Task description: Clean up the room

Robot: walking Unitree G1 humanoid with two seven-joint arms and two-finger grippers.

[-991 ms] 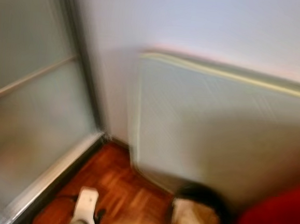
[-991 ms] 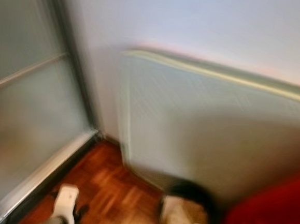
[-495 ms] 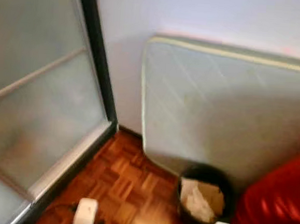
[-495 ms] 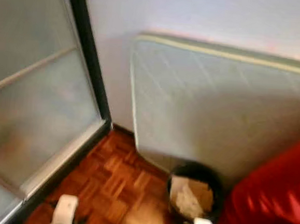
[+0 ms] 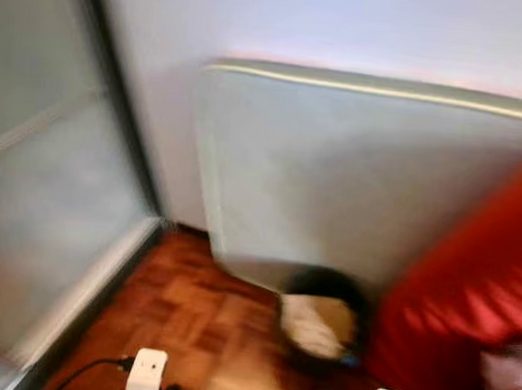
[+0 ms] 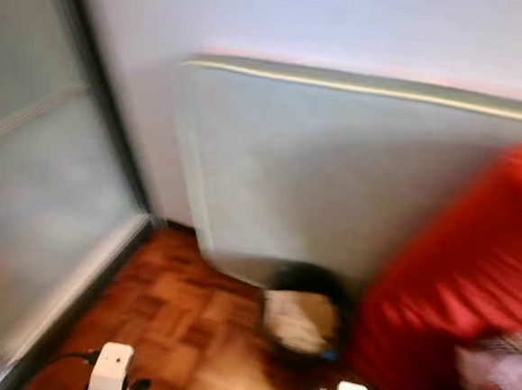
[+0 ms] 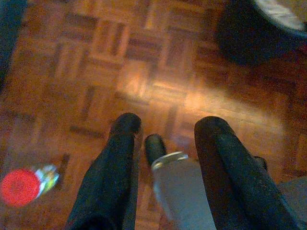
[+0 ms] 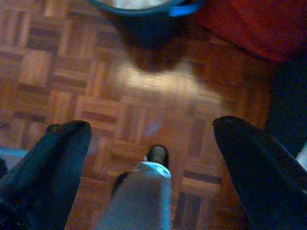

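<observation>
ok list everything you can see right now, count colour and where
mattress: 1, pale green, on edge against the white wall
sliding door: 1, frosted glass with dark frame, on the robot's left
bin: 1, dark, with pale paper inside, on the floor at the foot of the mattress
red cover: 1, red, right of the bin
bottle: 1, red cap, lying on the floor near the left gripper
parquet floor: brown wood
left gripper: black fingers apart, above the floor
right gripper: black fingers wide apart, above the floor near the bin
</observation>
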